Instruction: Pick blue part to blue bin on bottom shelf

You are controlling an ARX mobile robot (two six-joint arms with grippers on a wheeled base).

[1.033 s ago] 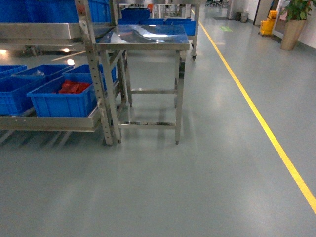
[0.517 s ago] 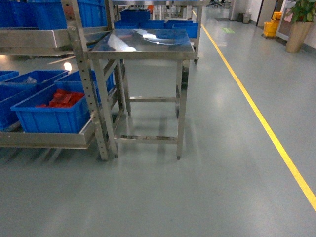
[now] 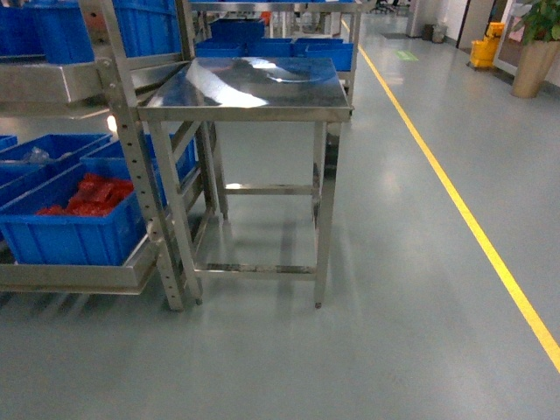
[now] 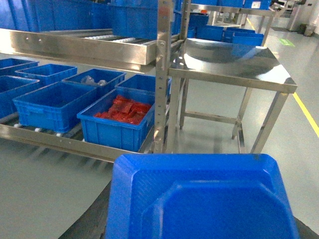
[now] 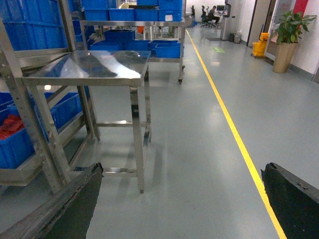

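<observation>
on the left of the head view stands the rack, its bottom shelf (image 3: 79, 278) carrying blue bins; the nearest bin (image 3: 74, 229) holds red parts (image 3: 87, 194), and further blue bins (image 3: 39, 153) sit behind it to the far left. just right of the rack post, a steel table (image 3: 249, 87) with a shiny top stands on the grey floor (image 3: 394, 332); a yellow floor line (image 3: 464, 219) runs away on the right. left wrist view: a blue tray-like piece (image 4: 197, 199) fills the near bottom edge, the left gripper's fingers hidden, so cannot tell its state or whether this is the blue part. right wrist view: two dark fingers (image 5: 75, 204) of the right gripper (image 5: 182, 204) stand wide apart at the near corners, nothing between them. a potted plant (image 5: 286, 37) stands at far right.
</observation>
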